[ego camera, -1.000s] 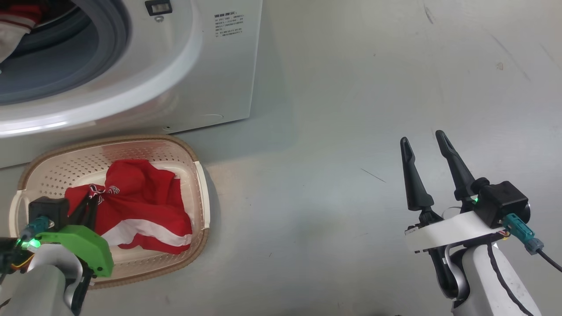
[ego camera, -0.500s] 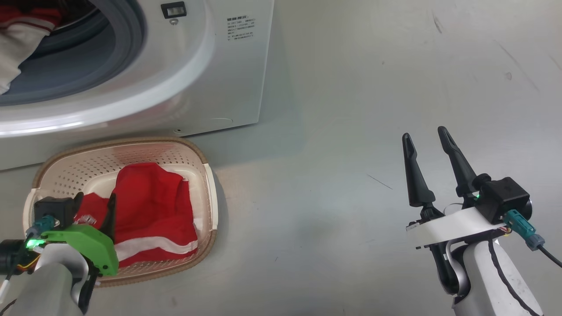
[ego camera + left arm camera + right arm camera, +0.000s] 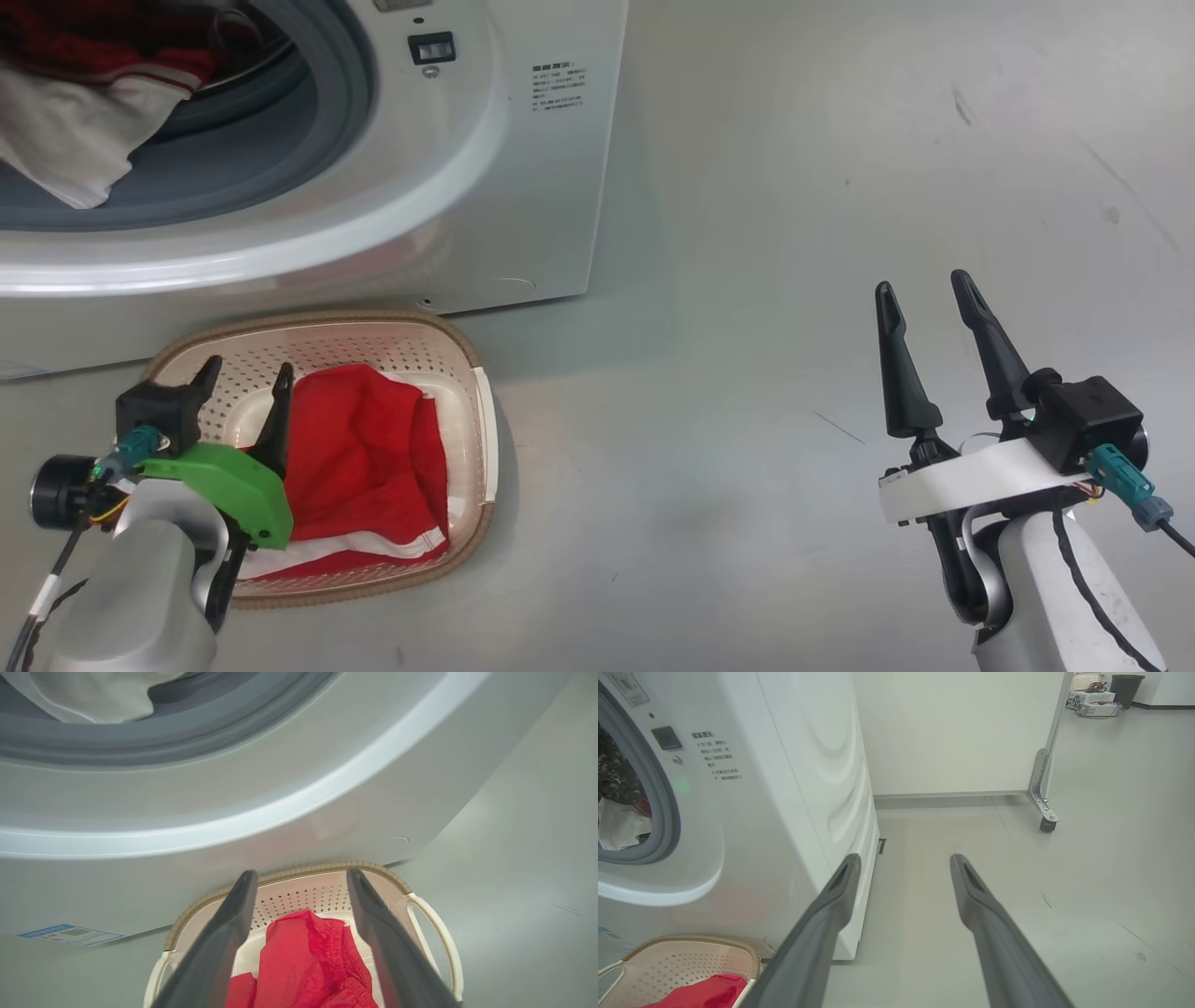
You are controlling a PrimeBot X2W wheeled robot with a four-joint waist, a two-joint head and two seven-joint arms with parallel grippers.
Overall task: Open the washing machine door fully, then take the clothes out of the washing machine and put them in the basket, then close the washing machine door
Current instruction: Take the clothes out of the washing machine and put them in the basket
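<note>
Opened since a second ago: my left gripper [image 3: 248,366], fingers apart over basket [image 3: 373,322], clothes [image 3: 373,448] at its 4 o'clock; right gripper [image 3: 922,282] also apart.

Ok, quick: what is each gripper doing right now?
Left gripper: open, holding nothing, above the basket with the red garment in it.
Right gripper: open, holding nothing, over the floor.

Left gripper's [image 3: 248,366] green mount [image 3: 219,481] covers the near-side corner of the red garment [image 3: 373,457] in the basket [image 3: 471,350]. Past its fingertips, the washing machine [image 3: 523,187] and the clothes [image 3: 75,140] in its drum run off-frame. The printed label [image 3: 560,89] is way too tiny to read.
</note>
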